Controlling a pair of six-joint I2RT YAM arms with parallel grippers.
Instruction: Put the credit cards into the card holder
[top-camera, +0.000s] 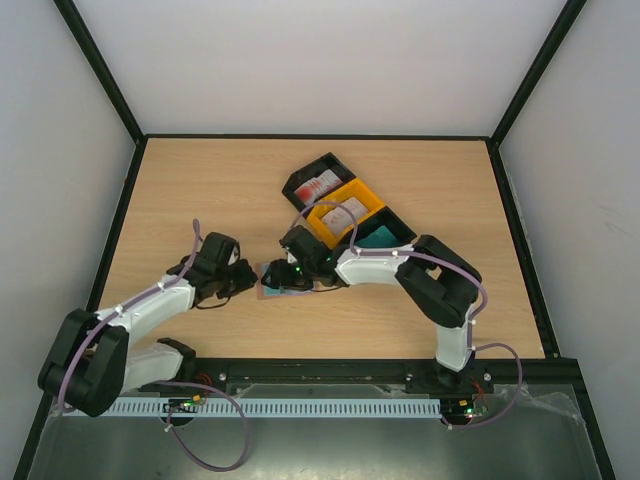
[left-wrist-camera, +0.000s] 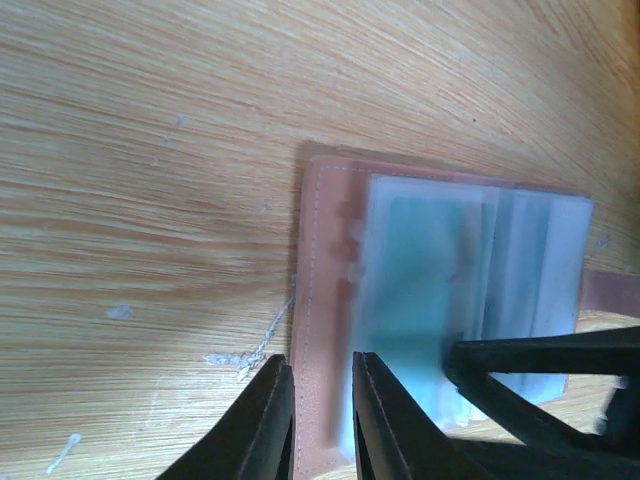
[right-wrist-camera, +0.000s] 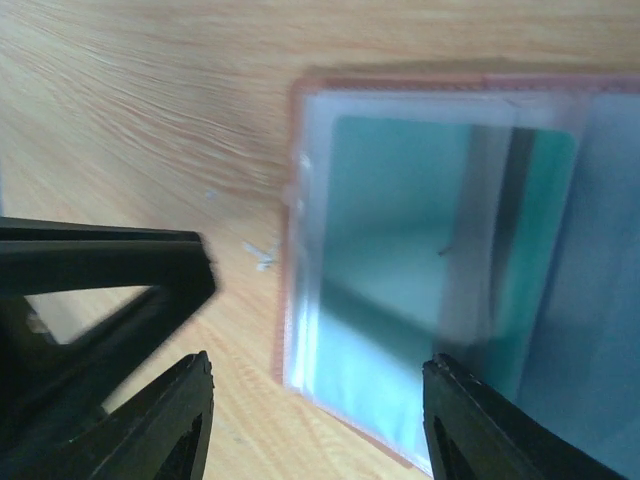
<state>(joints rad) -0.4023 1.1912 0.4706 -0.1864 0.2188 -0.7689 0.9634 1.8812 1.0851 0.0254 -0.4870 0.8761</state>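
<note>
The brown card holder (top-camera: 283, 281) lies open on the table between my two grippers. It also shows in the left wrist view (left-wrist-camera: 320, 260) and the right wrist view (right-wrist-camera: 292, 150). A teal credit card (right-wrist-camera: 420, 220) sits inside one of its clear pockets (left-wrist-camera: 425, 265). My left gripper (left-wrist-camera: 322, 365) is closed to a narrow gap on the holder's brown left edge (top-camera: 248, 277). My right gripper (right-wrist-camera: 320, 400) is partly open and empty, just over the holder's near side (top-camera: 290, 266). A red-and-white card (top-camera: 318, 186), a white card (top-camera: 343, 213) and another teal card (top-camera: 379, 237) lie in trays.
A row of three trays runs diagonally behind the holder: black (top-camera: 300, 178), orange (top-camera: 372, 200), black (top-camera: 405, 232). The right gripper's black finger (left-wrist-camera: 540, 360) reaches into the left wrist view. The left gripper's black finger (right-wrist-camera: 100, 270) shows in the right wrist view.
</note>
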